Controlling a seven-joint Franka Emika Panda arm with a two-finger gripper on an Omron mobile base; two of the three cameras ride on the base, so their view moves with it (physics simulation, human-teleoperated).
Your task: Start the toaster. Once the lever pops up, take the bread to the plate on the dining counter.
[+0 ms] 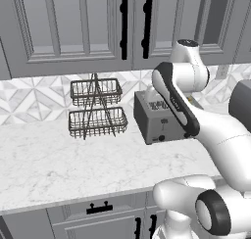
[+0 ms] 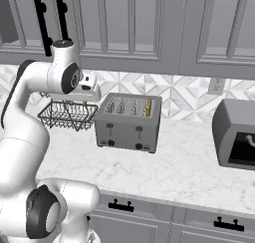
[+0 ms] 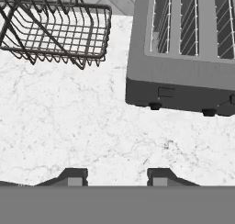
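- The gripper [image 3: 117, 178] is hovering half-spread and empty, off the toaster [image 2: 128, 122] by its front left corner.
- It is risking knocking the wire basket rack [image 3: 55, 30] beside the toaster, or missing the small lever [image 2: 110, 126].

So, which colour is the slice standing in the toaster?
Golden-brown; the bread in the toaster shows best in the right base view.

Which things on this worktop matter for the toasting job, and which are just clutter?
Job:
toaster
bread, upright in the toaster's right-end slot
gripper, open above the bare marble

Clutter:
wire basket rack
dark appliance at the right
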